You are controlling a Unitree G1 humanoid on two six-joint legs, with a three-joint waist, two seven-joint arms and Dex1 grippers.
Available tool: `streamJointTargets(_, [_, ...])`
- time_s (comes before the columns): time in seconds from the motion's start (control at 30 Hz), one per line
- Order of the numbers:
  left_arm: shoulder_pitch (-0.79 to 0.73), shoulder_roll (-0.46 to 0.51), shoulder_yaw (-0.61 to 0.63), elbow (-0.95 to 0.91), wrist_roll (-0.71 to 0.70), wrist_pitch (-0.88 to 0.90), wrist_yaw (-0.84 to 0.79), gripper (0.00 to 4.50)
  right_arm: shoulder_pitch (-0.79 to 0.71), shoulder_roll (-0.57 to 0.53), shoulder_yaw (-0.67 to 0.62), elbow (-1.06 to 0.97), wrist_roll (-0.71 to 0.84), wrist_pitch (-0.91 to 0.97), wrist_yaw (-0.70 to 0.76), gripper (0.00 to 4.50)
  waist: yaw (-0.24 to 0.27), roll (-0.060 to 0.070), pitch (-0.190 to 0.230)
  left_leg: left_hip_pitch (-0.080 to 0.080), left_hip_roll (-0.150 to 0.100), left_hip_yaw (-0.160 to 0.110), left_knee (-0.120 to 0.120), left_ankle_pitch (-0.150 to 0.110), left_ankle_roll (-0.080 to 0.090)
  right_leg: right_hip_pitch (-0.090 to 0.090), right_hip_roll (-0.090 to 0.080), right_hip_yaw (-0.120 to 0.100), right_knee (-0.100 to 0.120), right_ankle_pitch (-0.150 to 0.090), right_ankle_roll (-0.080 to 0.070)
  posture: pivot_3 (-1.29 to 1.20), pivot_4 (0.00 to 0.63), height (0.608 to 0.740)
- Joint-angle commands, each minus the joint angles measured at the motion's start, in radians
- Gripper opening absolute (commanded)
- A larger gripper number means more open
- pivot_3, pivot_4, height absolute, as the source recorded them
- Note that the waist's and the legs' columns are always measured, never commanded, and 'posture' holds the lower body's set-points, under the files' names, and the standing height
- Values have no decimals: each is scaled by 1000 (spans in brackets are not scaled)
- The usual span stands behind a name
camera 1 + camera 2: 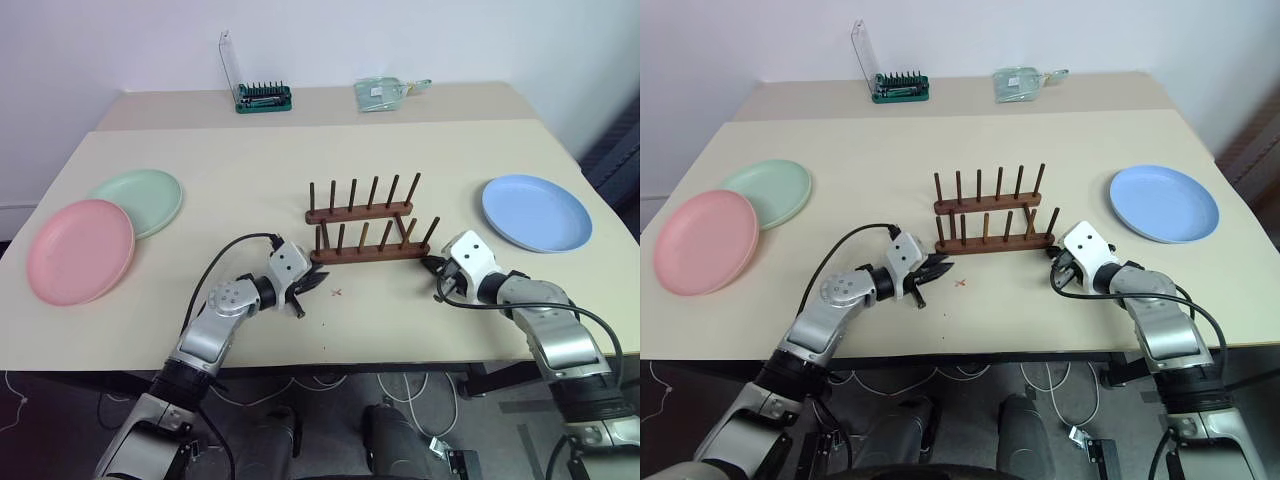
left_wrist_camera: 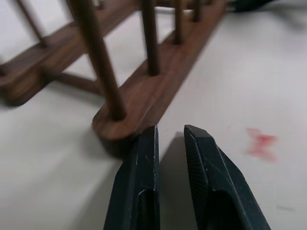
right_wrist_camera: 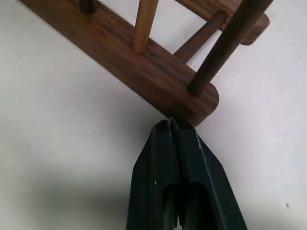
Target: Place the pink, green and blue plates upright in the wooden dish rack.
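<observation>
1. None of the task is done, as I judge it: all three plates lie flat on the table (image 1: 250,150) and no peg of the rack (image 1: 368,226) holds one.
2. Far on my left, the pink plate (image 1: 80,250) lies near the table's edge, and the green plate (image 1: 140,200) sits just behind it, its near rim tucked under or touching the pink one; I cannot tell which.
3. My left claw (image 2: 169,136) is low over the table at the left end of the rack's near rail. Its fingers are narrowed to a thin gap with nothing between them. One fingertip (image 2: 146,143) is at the rounded end of the rail, touching or nearly so.
4. The rack stands in the middle, between my two claws, its two rails running left to right with their pegs upright.
5. My right claw (image 3: 172,125) is pressed closed, empty, its tips against the right end of the near rail.
6. So both claws bracket the rack end to end; I judge I am squaring or steadying it, not gripping it.
7. The blue plate (image 1: 536,212) lies far right, well apart from my right claw.
8. Left to do: lift each plate and stand it between pegs.
</observation>
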Motion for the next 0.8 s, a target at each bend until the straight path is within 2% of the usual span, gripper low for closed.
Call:
streamJointTargets(0.03, [-8,11,30,55,35,-18,36,830,-37,17,-5,17,-17,-29,-18,0,0,0,0,0,0,0,0,0,0,0,0,0,0,0,0,0,150,740])
streamJointTargets(0.67, [-5,29,68,85,29,-35,53,830,-3,12,-33,-28,-17,-40,-5,0,-2,0,0,0,0,0,0,0,0,0,0,0,0,0,0,0,150,740])
streamJointTargets(0.8, [127,136,95,-75,-62,32,-96,830,27,-12,-66,-87,25,-41,39,0,-11,1,-1,0,1,1,-2,0,0,-1,1,1,0,0,0,0,150,740])
